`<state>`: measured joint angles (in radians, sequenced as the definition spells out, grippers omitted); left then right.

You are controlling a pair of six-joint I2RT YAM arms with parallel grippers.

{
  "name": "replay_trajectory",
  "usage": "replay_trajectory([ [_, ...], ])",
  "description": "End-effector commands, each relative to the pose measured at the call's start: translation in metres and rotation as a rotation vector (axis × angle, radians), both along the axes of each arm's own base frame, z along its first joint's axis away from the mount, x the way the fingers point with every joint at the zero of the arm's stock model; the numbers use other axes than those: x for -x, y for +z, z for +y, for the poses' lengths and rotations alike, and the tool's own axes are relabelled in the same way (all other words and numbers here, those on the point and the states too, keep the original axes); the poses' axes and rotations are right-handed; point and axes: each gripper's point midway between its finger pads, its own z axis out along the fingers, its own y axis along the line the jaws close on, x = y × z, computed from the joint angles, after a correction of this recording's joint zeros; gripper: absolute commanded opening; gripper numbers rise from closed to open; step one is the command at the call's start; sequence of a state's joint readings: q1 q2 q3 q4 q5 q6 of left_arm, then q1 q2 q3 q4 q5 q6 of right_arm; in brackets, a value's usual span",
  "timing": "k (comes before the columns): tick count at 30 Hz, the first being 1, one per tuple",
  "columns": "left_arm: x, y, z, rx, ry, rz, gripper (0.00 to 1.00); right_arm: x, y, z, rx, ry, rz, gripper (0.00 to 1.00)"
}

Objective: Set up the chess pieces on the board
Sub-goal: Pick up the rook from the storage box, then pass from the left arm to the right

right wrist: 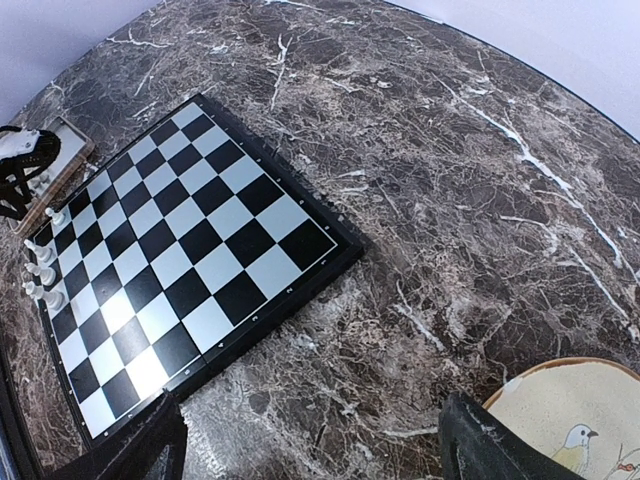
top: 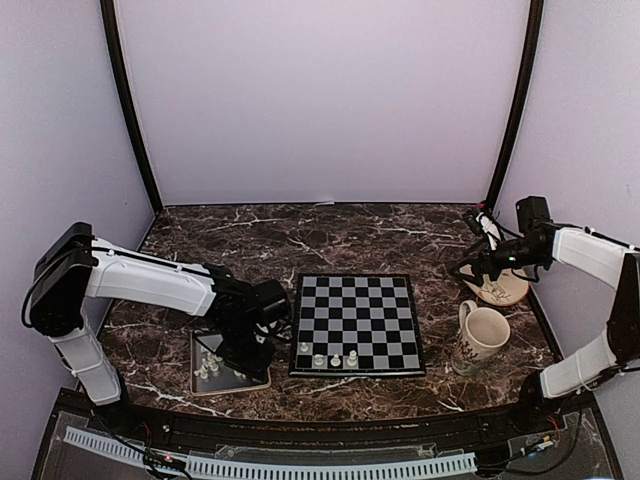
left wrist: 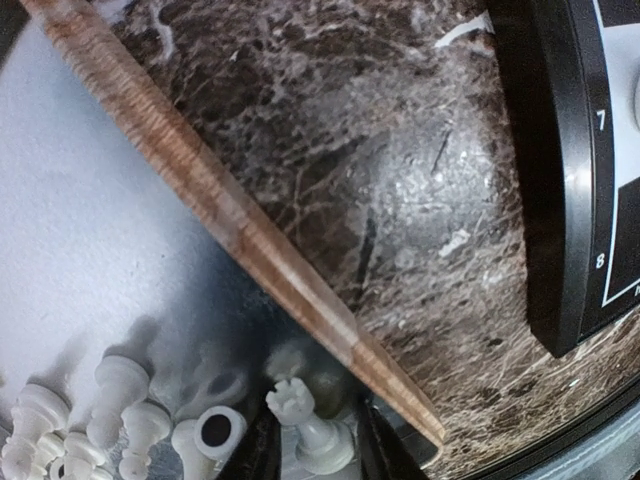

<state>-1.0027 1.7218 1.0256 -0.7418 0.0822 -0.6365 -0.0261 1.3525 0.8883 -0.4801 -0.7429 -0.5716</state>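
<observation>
Dark fingers of the left gripper [left wrist: 315, 445] flank a whitish rook [left wrist: 300, 412] at the near end of the silver tray [left wrist: 100, 250]. The jaws stand narrow, one on each side of the rook's stem. The wrist view does not show whether they press on the rook or merely bracket it.

Step in hand, by judgement: pick-up of the rook from the tray. Other chess pieces [left wrist: 115, 395] lie heaped just beside it, one of them tipped with its hollow base showing. Four pieces [top: 328, 356] stand on the two nearest ranks of the board [top: 357, 322], towards its left corner. Most of the set is not yet placed.

The next move calls for:
1. A confirmed grip on the stem.
2. A straight lift clear of the neighbouring pieces and the tray rim.
3. A short carry rightward across the marble table [top: 250, 240] to a free near-rank square.
4. An upright release.

Left arm pose: wrist pitched steeply down over the tray, forearm roughly level and reaching right, elbow raised at the far left.

The right gripper [right wrist: 315, 435] is spread wide and empty. It hangs high over the bird-patterned plate [top: 510, 292], beyond the mug [top: 482, 335], well apart from the board.
</observation>
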Motion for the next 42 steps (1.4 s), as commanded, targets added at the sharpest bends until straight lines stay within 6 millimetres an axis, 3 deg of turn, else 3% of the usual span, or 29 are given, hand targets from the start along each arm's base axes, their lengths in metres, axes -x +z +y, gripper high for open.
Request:
replay_trajectory([
  [1,0.009,-0.005,0.012,-0.057,0.011,0.031,0.30,-0.003,0.008,0.003,0.002,0.017,-0.022,0.87],
  [4,0.011,-0.006,0.016,-0.083,0.015,0.038,0.30,-0.003,0.008,0.003,0.000,0.020,-0.020,0.87],
  [11,0.015,-0.007,0.025,-0.135,0.002,0.056,0.15,-0.003,0.006,0.004,0.002,0.024,-0.014,0.87],
  [15,0.005,0.003,0.023,-0.128,-0.044,0.002,0.05,-0.004,0.011,0.006,-0.009,0.018,-0.013,0.86],
  [18,-0.007,0.019,0.016,-0.086,-0.105,-0.073,0.03,-0.009,0.031,0.008,-0.043,0.000,-0.036,0.85],
  [23,-0.031,0.060,0.003,0.004,-0.237,-0.254,0.02,-0.015,0.083,0.022,-0.132,-0.013,-0.045,0.81],
  [29,-0.056,0.126,-0.043,0.338,-0.400,-0.597,0.02,-0.005,0.120,0.064,-0.160,0.094,0.006,0.77],
  [34,-0.054,0.190,-0.083,0.681,-0.484,-0.820,0.04,0.014,0.128,0.127,-0.224,0.256,0.121,0.69],
  [36,-0.054,0.203,-0.097,0.770,-0.511,-0.871,0.04,0.022,0.126,0.149,-0.222,0.316,0.143,0.69],
  [42,-0.058,0.196,-0.123,0.816,-0.568,-0.867,0.04,0.044,0.109,0.210,-0.177,0.472,0.233,0.67],
])
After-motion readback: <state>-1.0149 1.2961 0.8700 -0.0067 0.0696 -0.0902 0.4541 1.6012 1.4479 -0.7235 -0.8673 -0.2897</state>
